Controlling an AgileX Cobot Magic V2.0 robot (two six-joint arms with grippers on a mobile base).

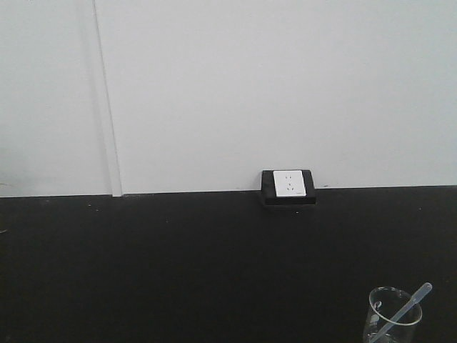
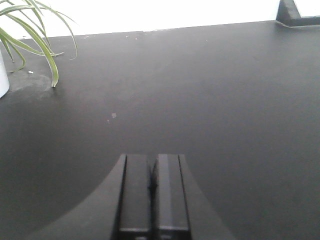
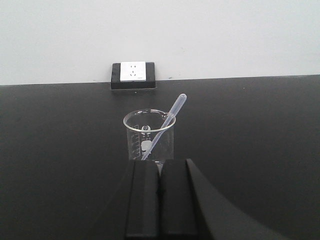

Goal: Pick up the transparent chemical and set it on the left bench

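Pipette [image 3: 172, 109], thin and whitish-translucent, stood tilted inside a clear glass beaker [image 3: 135, 140], bulb end up and leaning over the rim to the right. Beaker sat on the black bench [image 1: 178, 264], out in front of a wall socket [image 1: 290, 184] set at the foot of the white wall [image 1: 250, 86]. Right gripper [image 3: 160, 200] was clenched, fingers pressed flat together with nothing between them, pointed straight at the beaker. The beaker's base was hidden behind the fingertips, so contact could not be judged. Left gripper [image 2: 154, 192] was likewise closed tight and held nothing, low over bare bench. Green plant leaves [image 2: 35, 35] and the edge of a white pot [image 2: 2, 75] showed at far left.
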